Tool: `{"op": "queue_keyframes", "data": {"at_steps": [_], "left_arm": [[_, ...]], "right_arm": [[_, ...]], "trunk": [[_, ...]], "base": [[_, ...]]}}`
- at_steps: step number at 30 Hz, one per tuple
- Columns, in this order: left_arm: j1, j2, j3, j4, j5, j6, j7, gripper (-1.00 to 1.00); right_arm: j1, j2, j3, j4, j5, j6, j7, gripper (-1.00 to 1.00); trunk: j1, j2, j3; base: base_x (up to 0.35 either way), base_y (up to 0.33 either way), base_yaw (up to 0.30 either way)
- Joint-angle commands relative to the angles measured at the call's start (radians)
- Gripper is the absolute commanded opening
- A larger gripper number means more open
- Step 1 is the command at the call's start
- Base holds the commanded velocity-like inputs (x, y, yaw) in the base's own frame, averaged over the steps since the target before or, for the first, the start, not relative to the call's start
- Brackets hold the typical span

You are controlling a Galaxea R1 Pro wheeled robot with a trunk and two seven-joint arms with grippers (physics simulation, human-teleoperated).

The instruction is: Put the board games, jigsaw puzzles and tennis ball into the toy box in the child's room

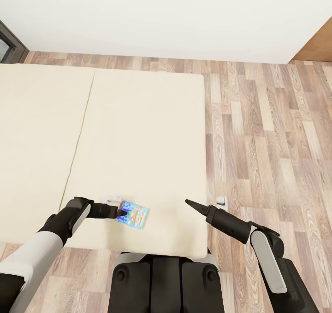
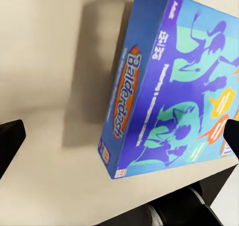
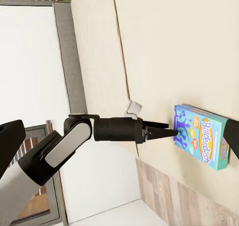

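Observation:
A blue Balderdash board game box (image 1: 134, 214) lies flat on the cream bed (image 1: 138, 133), near the bed's front edge. My left gripper (image 1: 121, 211) is open at the box's left end. In the left wrist view the box (image 2: 174, 86) lies just ahead, with one of the fingers (image 2: 231, 136) overlapping its corner. My right gripper (image 1: 191, 204) hovers open over the bed's right front corner, well apart from the box. From the right wrist camera, the left gripper (image 3: 167, 129) is over the edge of the box (image 3: 201, 136).
Wooden floor (image 1: 267, 142) runs along the bed's right side and behind it, up to a white wall (image 1: 161, 13). A dark door frame (image 1: 8, 45) stands at the far left and brown furniture (image 1: 318, 45) at the far right. My base (image 1: 166, 280) is against the bed's front edge.

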Motion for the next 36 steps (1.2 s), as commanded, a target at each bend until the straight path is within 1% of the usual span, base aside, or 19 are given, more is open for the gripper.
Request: {"op": "queue_keyframes", "data": {"at_steps": [1,10,20,36], "left_arm": [[0.000,0.001,-0.005,-0.001,0.010,0.007,0.006,1.00],[0.000,0.001,-0.006,0.004,0.011,0.006,0.016,1.00],[0.000,-0.007,-0.006,0.005,0.012,0.005,0.016,1.00],[0.000,-0.009,-0.006,0.005,0.012,0.001,0.016,1.00]], "right_arm": [[0.000,0.000,-0.001,0.000,0.000,0.005,0.002,1.00],[0.000,0.000,0.000,0.000,-0.001,0.005,0.002,1.00],[0.000,0.000,0.000,0.000,-0.002,0.006,0.003,1.00],[0.000,0.000,0.000,-0.002,-0.001,0.006,0.000,1.00]], "trunk": [[0.001,-0.002,-0.001],[0.001,-0.002,-0.001],[0.001,-0.002,-0.001],[0.001,-0.002,-0.001]], "base": [[0.002,-0.001,0.000],[0.000,-0.009,0.000],[0.035,-0.174,0.000],[0.003,-0.012,0.000]]}}
